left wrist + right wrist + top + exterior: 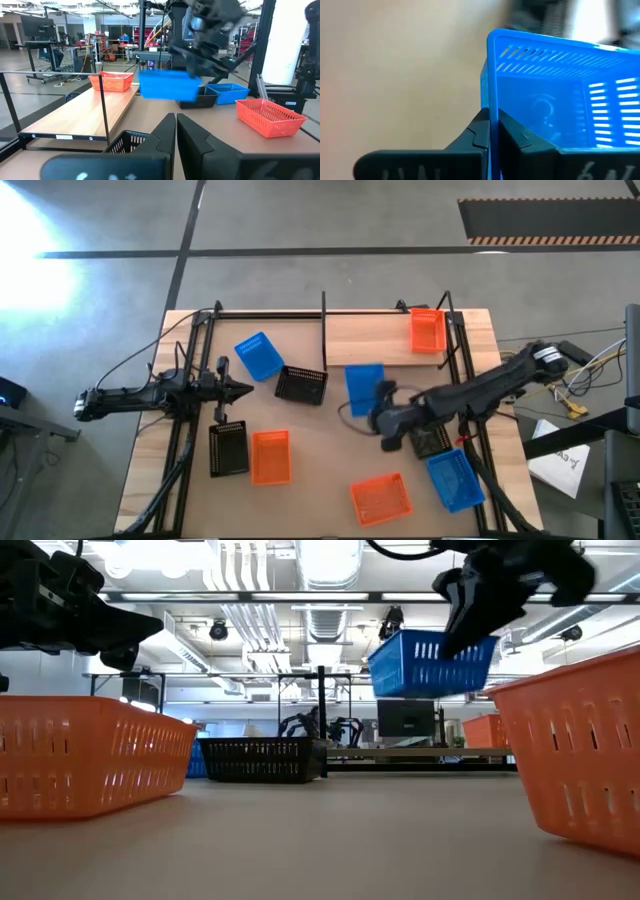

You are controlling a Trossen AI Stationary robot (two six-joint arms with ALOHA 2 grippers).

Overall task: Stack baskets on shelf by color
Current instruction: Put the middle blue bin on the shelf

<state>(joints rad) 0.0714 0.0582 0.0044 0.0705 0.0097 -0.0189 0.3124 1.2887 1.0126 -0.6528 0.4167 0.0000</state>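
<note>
My right gripper [384, 396] is shut on a blue basket [363, 385], which it holds in the air over the middle of the table, in front of the shelf [385, 337]. An orange basket [427, 330] stands on the shelf's right end. Loose on the table are another blue basket [259, 356], a black basket [301, 384], a black [228, 448] and an orange basket [270, 456] side by side, an orange basket [381, 498] and a blue basket [455, 480]. My left gripper [245, 389] waits shut at the table's left, pointing level. My right gripper holds the blue basket by one side wall [491, 102], at its rim, with one finger inside the basket and one outside. The fingers slant down from the table's right side. The basket [430, 665] hangs clear of the table, slightly tilted, its opening up.
A black basket [430, 442] lies under my right arm near the table's right edge. Black metal rods [323, 330] and upright posts frame the shelf. In the low view two orange baskets [90, 755] [585, 745] stand close to the near edge.
</note>
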